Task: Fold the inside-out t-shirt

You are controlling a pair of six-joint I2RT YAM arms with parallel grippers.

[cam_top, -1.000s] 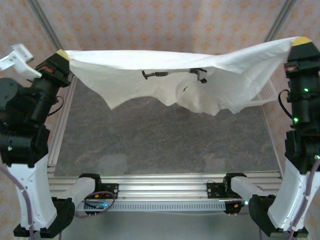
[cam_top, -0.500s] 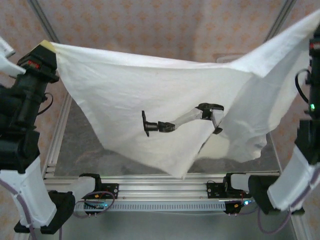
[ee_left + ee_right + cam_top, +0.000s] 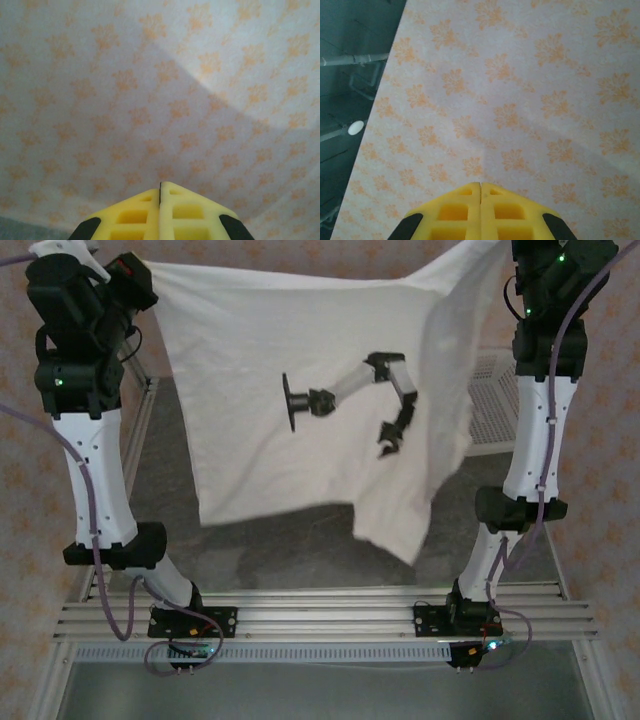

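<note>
- The inside-out t-shirt [image 3: 250,360] hangs in the air above the desk [image 3: 280,545], stretched like a curtain between the two arms.
- Fabric: white, with a robot arm print, lightly wrinkled. The left and middle parts lie fairly flat and open. The right part gathers into long vertical folds.
- The upper edge runs from the left pincer [image 3: 148,275] at the upper left to the right pincer [image 3: 507,252] at the upper right, and it dips slightly in between.
- The lower edge is uneven, higher on the left. One corner drops lowest at the lower right and appears to hang free of the desk, though the overhead angle does not settle this.
- Left pincer [image 3: 160,187]: the yellow fingers are pressed together with only a thin seam between them, and overhead it is clamped on the shirt's upper left corner.
- Right pincer [image 3: 480,186]: the fingers are likewise pressed together, and it grips the upper right corner.
- Both wrist cameras face patterned wallpaper [image 3: 150,100]. The pinched cloth itself is not visible there.
- A black and grey jointed robot arm is printed on the middle of the shirt.
- A white mesh basket [image 3: 492,390] sits on the right side of the desk, partly behind the cloth.
</note>
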